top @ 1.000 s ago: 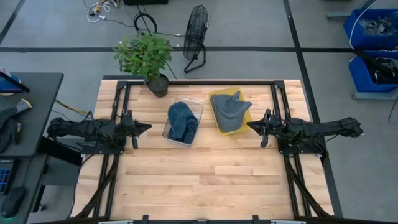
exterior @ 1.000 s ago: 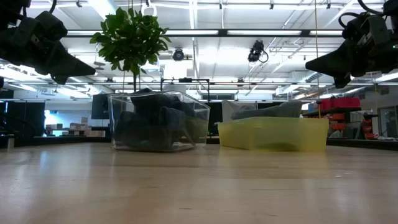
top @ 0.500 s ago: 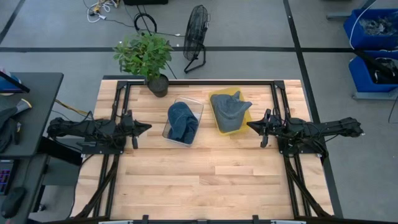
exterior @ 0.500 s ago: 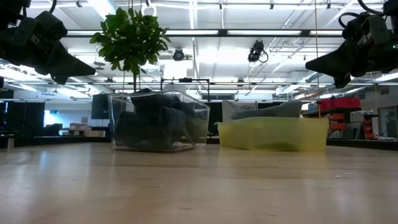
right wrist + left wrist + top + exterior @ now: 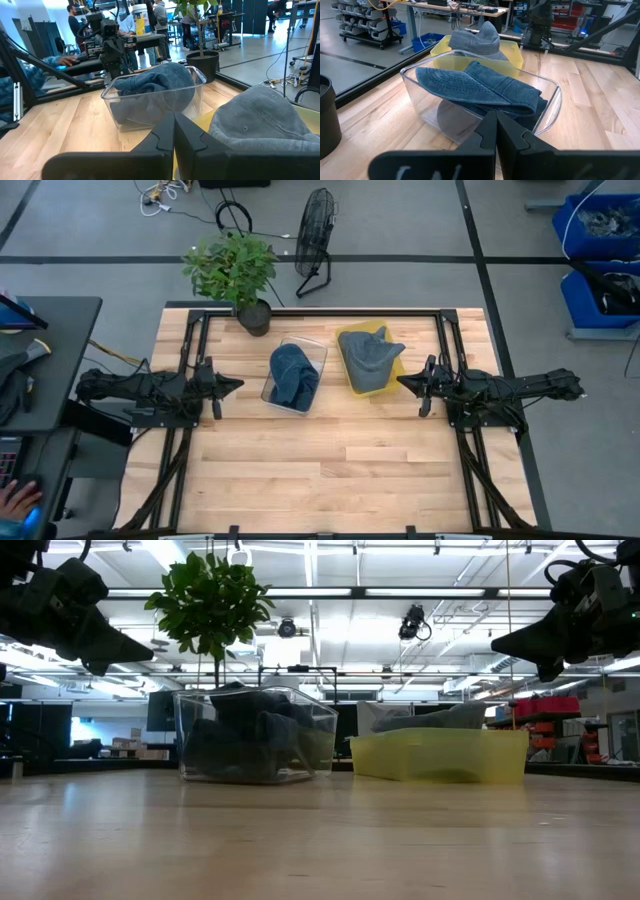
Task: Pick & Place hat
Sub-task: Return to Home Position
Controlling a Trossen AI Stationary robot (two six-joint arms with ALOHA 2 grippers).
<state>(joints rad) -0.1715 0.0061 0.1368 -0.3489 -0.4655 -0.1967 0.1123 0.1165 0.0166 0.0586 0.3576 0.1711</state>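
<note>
Nothing shifted on the surface; a hand is new at the desk

Both arms are as they were half a second back. What looks like a person's hand (image 5: 15, 498) now shows at the side desk (image 5: 50, 330).

Left pincer (image 5: 238, 384) and right pincer (image 5: 402, 383) hover either side of the bins, tips pressed together, holding nothing.

Blue caps (image 5: 293, 376) lie heaped in the transparent bin (image 5: 318, 348). The gray cap (image 5: 370, 352) lies in the yellow bin (image 5: 440, 755), just beside.

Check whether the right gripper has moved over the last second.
No. The right gripper sits just as close to the yellow plastic bin in the high view.
</note>
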